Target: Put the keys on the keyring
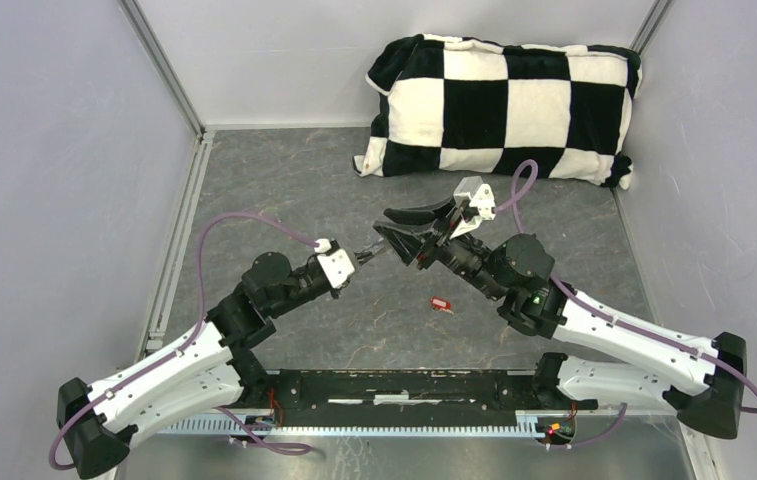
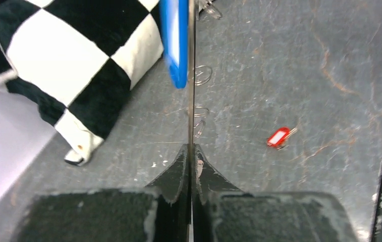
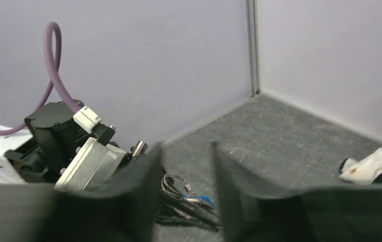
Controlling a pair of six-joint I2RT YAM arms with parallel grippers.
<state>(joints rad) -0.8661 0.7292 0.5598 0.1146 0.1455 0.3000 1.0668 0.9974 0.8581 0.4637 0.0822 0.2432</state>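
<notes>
Left jaws clamped tight on ring [image 3: 176, 184] wire, held clear of desk [image 1: 284, 180], blue key [image 2: 174, 40] seemingly on it already, presumably to steady the ring; right jaws gaping, empty, just opposite; red key [image 1: 441, 304] loose on desk, unthreaded, likely next pickup.

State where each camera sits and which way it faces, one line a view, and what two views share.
Top external: above and behind the arms, looking down at the table; both arms, left gripper and right gripper show.
Left wrist: on the left arm, facing past its shut fingers to the keyring, blue key and pillow.
Right wrist: on the right arm, facing between its open fingers toward the left gripper and walls.
Shared: top external and left wrist both show the red key on the table.
</notes>
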